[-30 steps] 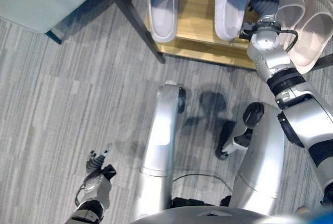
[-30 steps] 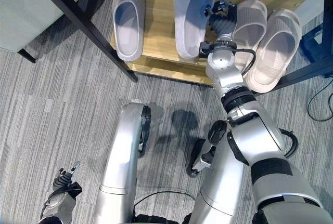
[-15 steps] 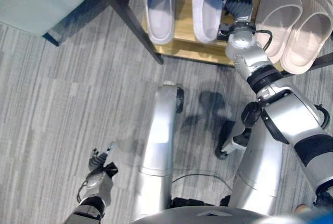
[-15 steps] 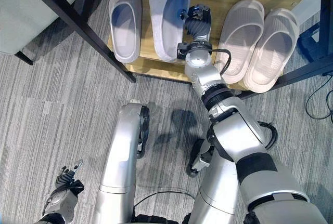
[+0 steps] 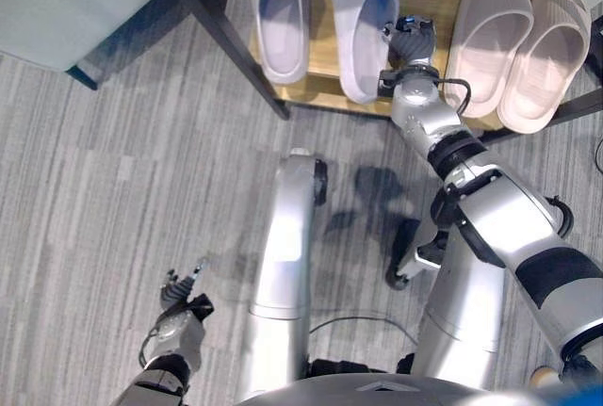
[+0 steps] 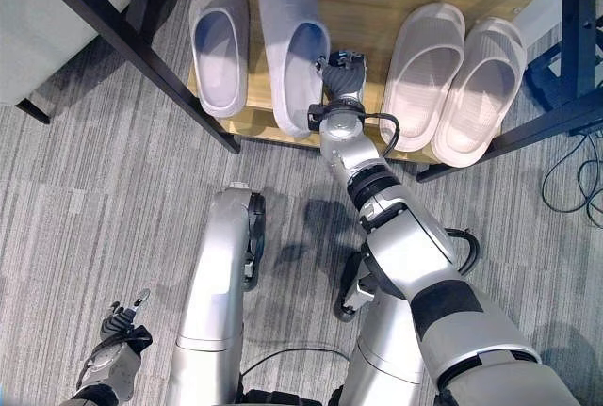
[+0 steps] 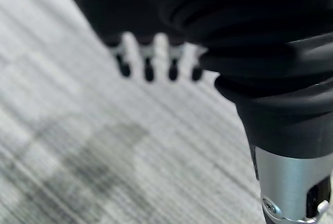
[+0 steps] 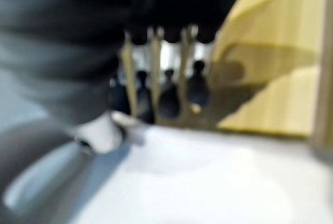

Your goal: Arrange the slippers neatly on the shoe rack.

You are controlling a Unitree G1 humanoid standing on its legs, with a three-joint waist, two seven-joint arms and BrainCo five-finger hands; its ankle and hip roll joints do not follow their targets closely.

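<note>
Right robot hand (image 6: 341, 74): reached onto the shoe rack, at the right edge of the second grey slipper's heel end; fingers curled against that slipper's side wall, and its wrist view showed the dark tips bent down beside the pale slipper body, so it appeared to be gripping the slipper.
Left robot hand (image 5: 179, 300): low over the carpet at the robot's left side, well apart from the rack; fingers loosely spread and holding nothing; its wrist view showed straight fingers over the carpet.
Second grey slipper (image 6: 289, 43): held tilted over the shelf by the right hand, toe pointing away from the robot, heel near the front edge, just beside the first grey slipper.
First grey slipper (image 6: 219, 41): lay on the left end of the shelf, toe away from the robot, roughly parallel to the second one, heel slightly over the front edge.
Beige slippers (image 6: 427, 72): a pair on the right part of the shelf, side by side and touching, toes away, both tilted a little to the right; heels overhung the front edge.
Shelf (image 6: 375, 1): light wooden board of the shoe rack, with bare wood between the grey pair and the beige pair.
Rack frame (image 6: 113, 43): dark metal bars crossing at the left and right ends.
Floor (image 6: 113, 208): grey striped carpet.
</note>
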